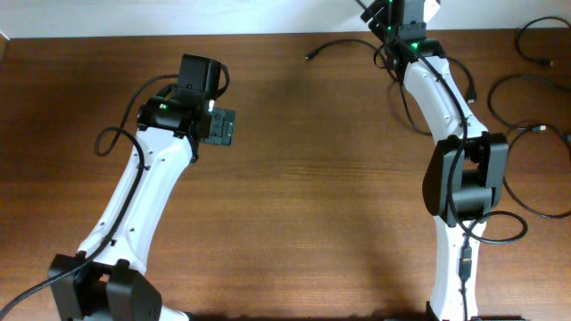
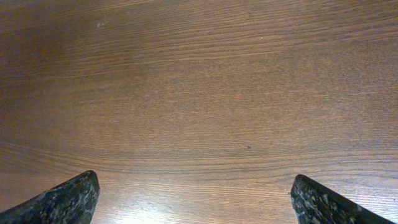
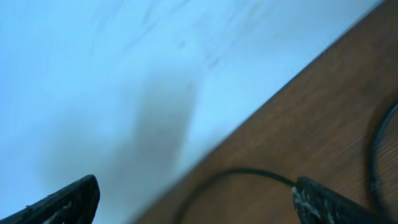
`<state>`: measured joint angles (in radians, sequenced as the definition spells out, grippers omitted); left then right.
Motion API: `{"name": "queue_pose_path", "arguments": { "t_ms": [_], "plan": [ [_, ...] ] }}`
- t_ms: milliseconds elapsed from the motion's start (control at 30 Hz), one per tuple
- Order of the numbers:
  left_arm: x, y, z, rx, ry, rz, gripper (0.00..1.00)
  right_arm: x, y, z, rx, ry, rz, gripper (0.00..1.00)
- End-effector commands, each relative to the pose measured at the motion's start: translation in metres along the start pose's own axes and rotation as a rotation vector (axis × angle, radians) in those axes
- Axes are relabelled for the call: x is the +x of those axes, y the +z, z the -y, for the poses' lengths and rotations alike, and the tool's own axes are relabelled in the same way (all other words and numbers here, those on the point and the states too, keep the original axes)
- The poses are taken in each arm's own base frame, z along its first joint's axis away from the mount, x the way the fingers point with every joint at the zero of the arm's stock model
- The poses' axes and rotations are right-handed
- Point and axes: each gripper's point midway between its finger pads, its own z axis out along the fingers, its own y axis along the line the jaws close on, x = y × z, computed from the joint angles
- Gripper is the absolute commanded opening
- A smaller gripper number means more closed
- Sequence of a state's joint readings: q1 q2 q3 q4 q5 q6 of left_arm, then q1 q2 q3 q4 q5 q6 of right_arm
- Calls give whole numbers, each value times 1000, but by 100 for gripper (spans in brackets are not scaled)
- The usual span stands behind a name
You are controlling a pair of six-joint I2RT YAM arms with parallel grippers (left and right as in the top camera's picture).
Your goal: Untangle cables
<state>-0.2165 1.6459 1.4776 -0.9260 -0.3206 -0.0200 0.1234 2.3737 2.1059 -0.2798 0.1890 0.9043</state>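
In the overhead view a thin black cable with a small plug at its left end lies near the table's far edge. It runs toward my right gripper, which is partly cut off by the top of the picture. More cables lie in loose loops at the far right. In the right wrist view the right gripper is open. A blurred cable curves on the wood between its fingertips, held by neither. My left gripper is open over bare wood, and it appears in the overhead view left of centre.
The table's far edge runs diagonally through the right wrist view, with a pale surface beyond it. Another dark cord curves at that view's right edge. Thicker wires hang off both arms.
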Motion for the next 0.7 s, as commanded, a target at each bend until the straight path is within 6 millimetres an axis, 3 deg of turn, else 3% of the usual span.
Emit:
{"name": "queue_pose_path", "arguments": {
  "t_ms": [0,100,167,333,533,567,667],
  "plan": [
    [-6,-3,-1,10,-13,15,99,21,28,30,73,370,16,99],
    [-6,-3,-1,10,-13,15,99,59,48,53,137,536,-26,99],
    [-6,-3,-1,10,-12,15,99,70,53,55,141,553,-31,99],
    [-4,-3,-1,10,-10,8,99,70,56,62,161,462,-5,99],
    [-4,-3,-1,10,-10,8,99,96,67,99,264,492,-44,99],
    [-4,-3,-1,10,-10,8,99,96,68,92,233,493,-57,99],
    [-4,-3,-1,10,-10,8,99,71,68,29,1,466,-62,99]
  ]
}}
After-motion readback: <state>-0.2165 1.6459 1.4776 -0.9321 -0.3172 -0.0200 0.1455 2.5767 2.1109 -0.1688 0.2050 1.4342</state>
